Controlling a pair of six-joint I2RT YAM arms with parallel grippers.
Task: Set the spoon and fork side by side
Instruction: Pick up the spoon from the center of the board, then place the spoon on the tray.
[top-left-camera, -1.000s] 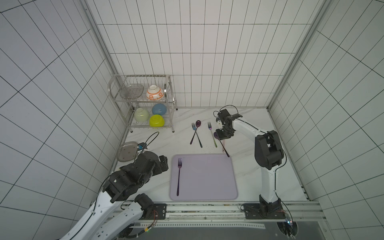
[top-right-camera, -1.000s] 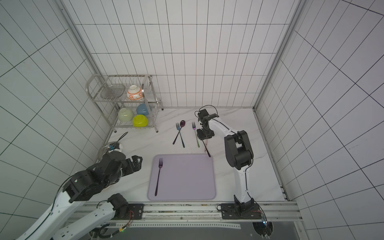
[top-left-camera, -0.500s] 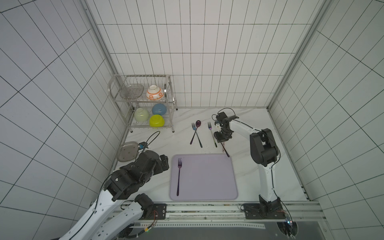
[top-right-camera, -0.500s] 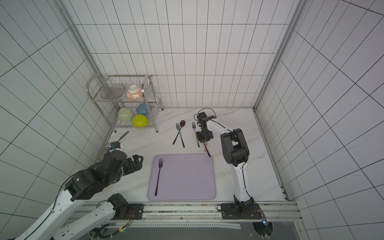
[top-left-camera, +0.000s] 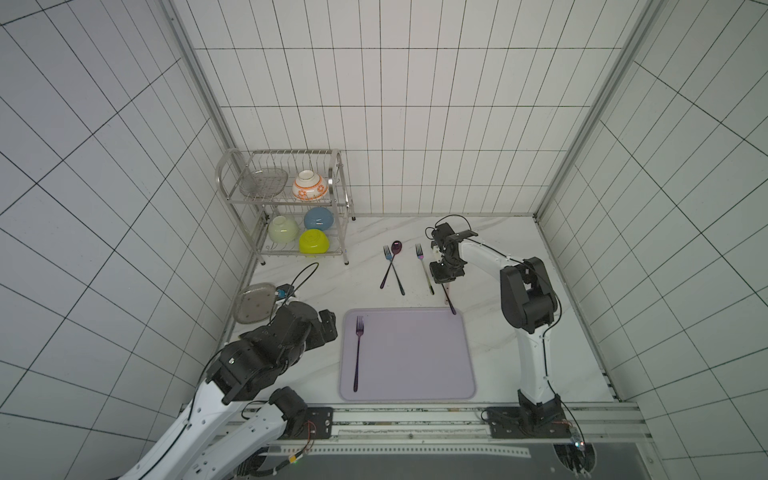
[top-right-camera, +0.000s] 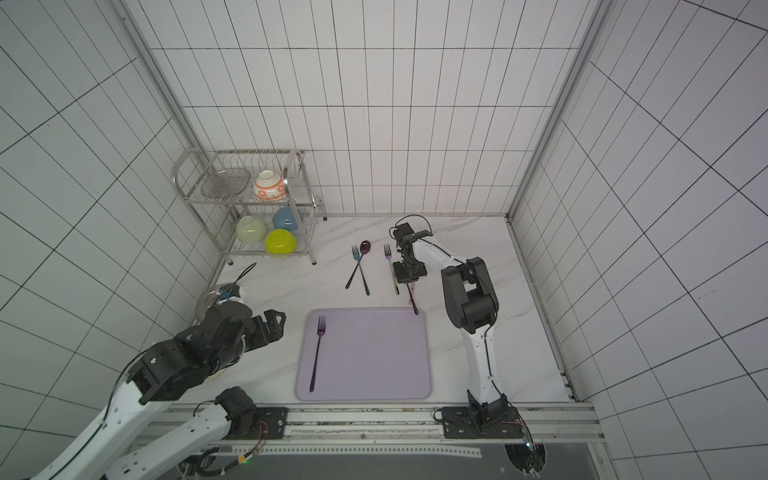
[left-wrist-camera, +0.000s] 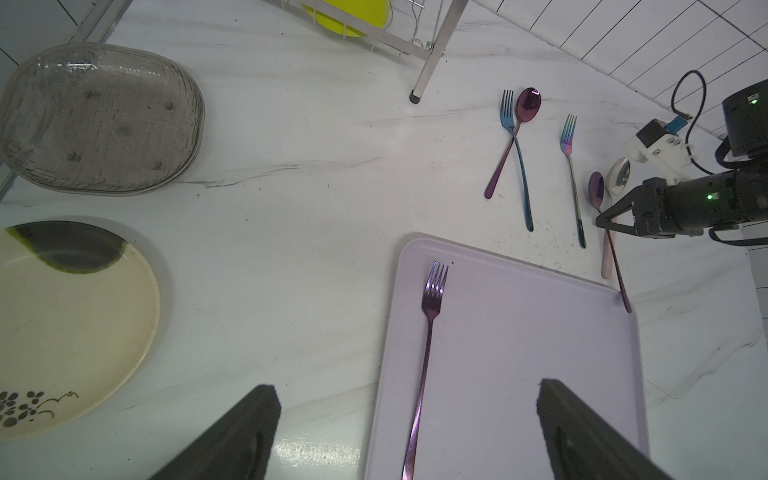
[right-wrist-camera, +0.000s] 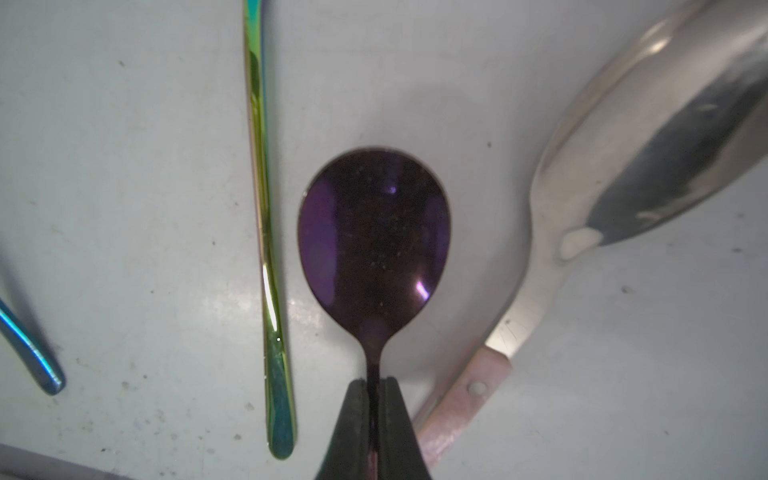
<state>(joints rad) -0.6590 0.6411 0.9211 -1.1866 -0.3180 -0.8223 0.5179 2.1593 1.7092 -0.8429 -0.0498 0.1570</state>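
The right claw (right-wrist-camera: 372, 384) has closed over the last second. Its fingers stood apart over the cutlery a second ago and are now pressed together on the thin neck of the purple spoon (right-wrist-camera: 374, 237), just below the bowl. In both top views the claw has also come down a little, and the arm's elbow has drawn in behind it.

The spoon itself has turned a little, its handle end swinging slightly to the left: it lies flat on the white surface (top-left-camera: 490, 340) with its handle (top-left-camera: 449, 301) running out from under the claw to the tray's nearest corner. Close on one side of the claw lies a rainbow fork (right-wrist-camera: 262, 208), and on the other a silver spoon with a pinkish handle (right-wrist-camera: 623, 166). Both are unmoved, as are the crossed blue fork and purple spoon (top-left-camera: 390, 266) beyond the rainbow fork.

The left claw (left-wrist-camera: 405, 390) has stayed where it was, its fingers (left-wrist-camera: 266, 415) spread wide. The purple fork (left-wrist-camera: 428, 345) rests on the tray just ahead of that claw, in the same spot as before and well apart from the pinched spoon.
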